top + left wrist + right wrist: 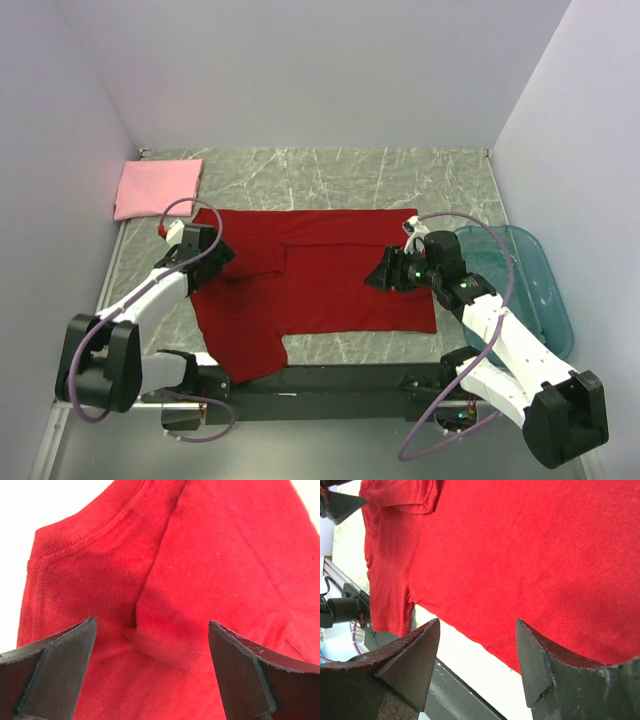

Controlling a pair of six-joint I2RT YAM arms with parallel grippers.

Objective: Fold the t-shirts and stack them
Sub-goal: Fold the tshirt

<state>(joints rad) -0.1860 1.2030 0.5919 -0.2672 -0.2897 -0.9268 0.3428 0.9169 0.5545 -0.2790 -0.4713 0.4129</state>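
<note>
Red t-shirt (pixel 330 285) lies flat across the middle of the marble table (pixel 350 170). Its right part is a tidy rectangle. A fold edge runs across the cloth left of centre. One lobe at the near left sags toward the black rail (pixel 330 380) and touches its edge.

Pink t-shirt (pixel 158 188) sits folded in the far left corner against the wall, just clear of the red shirt's far left corner.

The teal bin (pixel 525 285) stands at the right wall, its rim near the red shirt's right edge. Little room there.

Open marble lies beyond the red shirt's far edge, and there is a narrow strip between its near hem and the rail on the right.

Left gripper (pixel 207 258) is over the shirt's left side, jaws spread wide. My left wrist view shows a small raised pucker of cloth (pixel 160 645) between the fingers (pixel 55 660), with a stitched hem band above it. I cannot tell whether they touch the cloth.

Right gripper (pixel 381 272) is over the right-centre of the shirt, only partly open and holding nothing. In its wrist view the near hem (pixel 470 640) crosses between the fingers (pixel 415 655).
</note>
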